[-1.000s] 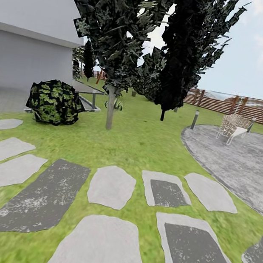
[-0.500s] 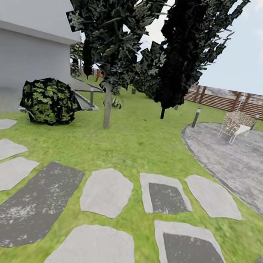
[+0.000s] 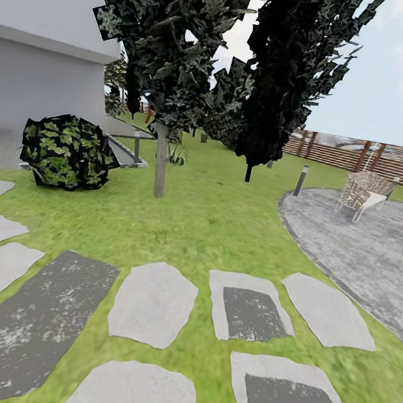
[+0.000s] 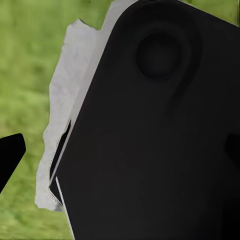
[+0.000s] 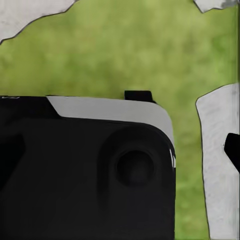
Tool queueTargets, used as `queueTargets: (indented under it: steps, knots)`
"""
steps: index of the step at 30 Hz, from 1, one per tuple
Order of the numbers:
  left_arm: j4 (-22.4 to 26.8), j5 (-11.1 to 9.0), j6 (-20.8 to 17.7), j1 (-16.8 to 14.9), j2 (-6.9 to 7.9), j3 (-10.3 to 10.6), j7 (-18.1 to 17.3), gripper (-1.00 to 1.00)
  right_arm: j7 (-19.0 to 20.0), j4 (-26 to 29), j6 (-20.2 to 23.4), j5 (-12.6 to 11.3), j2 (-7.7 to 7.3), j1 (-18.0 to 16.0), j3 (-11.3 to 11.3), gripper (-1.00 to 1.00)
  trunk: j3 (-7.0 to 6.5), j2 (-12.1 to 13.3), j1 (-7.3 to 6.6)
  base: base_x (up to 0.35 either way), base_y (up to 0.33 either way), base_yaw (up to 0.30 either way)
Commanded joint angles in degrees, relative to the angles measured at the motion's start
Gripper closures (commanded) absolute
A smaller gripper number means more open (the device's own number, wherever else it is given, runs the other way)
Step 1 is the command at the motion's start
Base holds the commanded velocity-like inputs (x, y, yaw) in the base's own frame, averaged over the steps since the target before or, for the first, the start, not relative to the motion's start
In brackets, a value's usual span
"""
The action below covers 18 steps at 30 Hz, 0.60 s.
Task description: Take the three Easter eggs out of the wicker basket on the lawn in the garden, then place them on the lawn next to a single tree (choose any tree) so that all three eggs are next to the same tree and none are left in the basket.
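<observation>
I am crossing stepping stones (image 3: 153,301) on the lawn (image 3: 224,225), seeking the basket, and cannot tell how my jaws stand.

Stepping stones (image 3: 153,301) ahead on lawn (image 3: 217,224), tree (image 3: 160,168) beyond, paving (image 3: 365,247) right

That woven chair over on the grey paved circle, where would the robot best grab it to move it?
Probably the top edge of the backrest of the woven chair, coming from above. It stands upright on thin pale legs, and that rim looks like the highest, most open part. The chair is far off and small here, so finer detail cannot be told.
</observation>
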<state>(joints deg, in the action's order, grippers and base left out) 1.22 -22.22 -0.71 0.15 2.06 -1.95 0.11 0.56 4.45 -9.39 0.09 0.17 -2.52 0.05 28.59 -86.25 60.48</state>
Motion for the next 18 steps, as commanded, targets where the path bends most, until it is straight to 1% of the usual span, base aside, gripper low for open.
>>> queueTargets:
  steps: [1, 18]
  knots:
    - [0.1, -0.2, -0.1, 0.0, 0.05, -0.2, 0.0, -1.00, 0.1, -0.1, -0.2, 0.0, 0.00, 0.0, 0.0, -1.00, 0.24, -0.4, 0.23, 0.310, -0.153, 0.000]
    - [0.1, -0.3, -0.2, 0.0, 0.25, -0.2, 0.1, -1.00, 0.1, -0.1, -0.2, 0.0, 0.00, 0.0, 0.0, -1.00, 3.29, -7.3, 3.96, 0.309, -0.154, 0.000]
